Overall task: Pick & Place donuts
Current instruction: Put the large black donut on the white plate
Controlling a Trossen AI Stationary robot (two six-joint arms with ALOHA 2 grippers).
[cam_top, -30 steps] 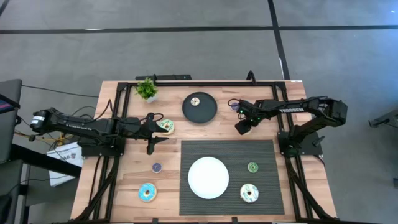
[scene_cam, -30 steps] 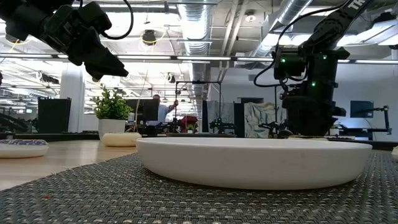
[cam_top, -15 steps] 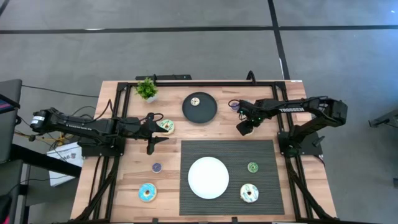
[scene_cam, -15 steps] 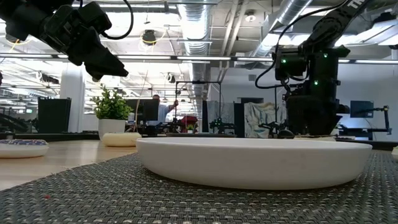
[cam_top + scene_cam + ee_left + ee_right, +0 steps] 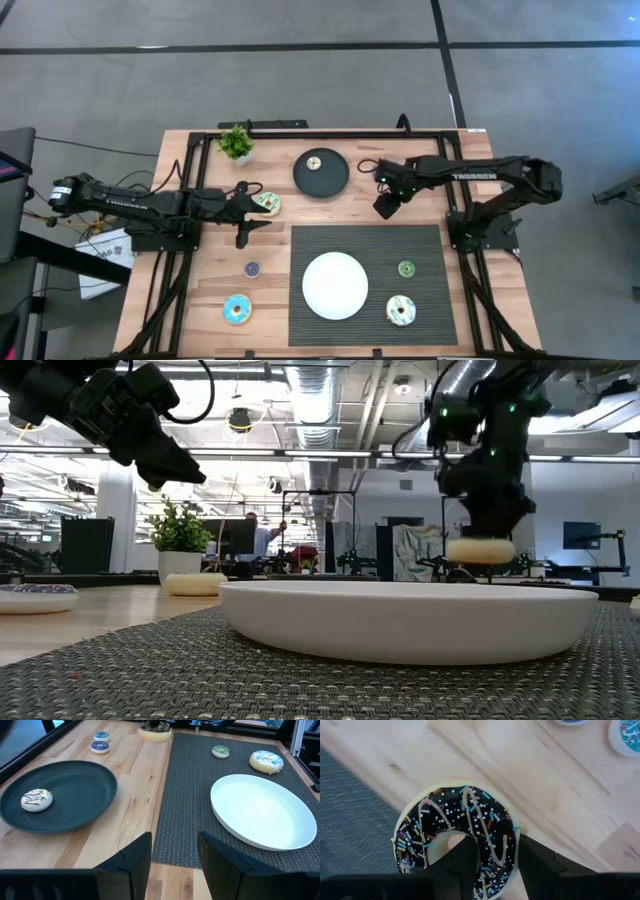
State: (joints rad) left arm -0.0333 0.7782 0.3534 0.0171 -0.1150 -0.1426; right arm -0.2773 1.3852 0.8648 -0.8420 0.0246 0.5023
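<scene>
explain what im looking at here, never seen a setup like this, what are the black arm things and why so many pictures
These are two robot arms at a wooden table, each ending in a two-finger gripper. One picture looks straight down, one sits at table height, and one camera rides on each wrist. The right gripper has lifted a brown-iced donut, one finger through its hole; the low view shows it off the table. The left gripper waits open, empty, beside a cream-green donut. On the table: a black plate holding a small cream donut, a white plate on a grey mat, more donuts and a small plant.
</scene>
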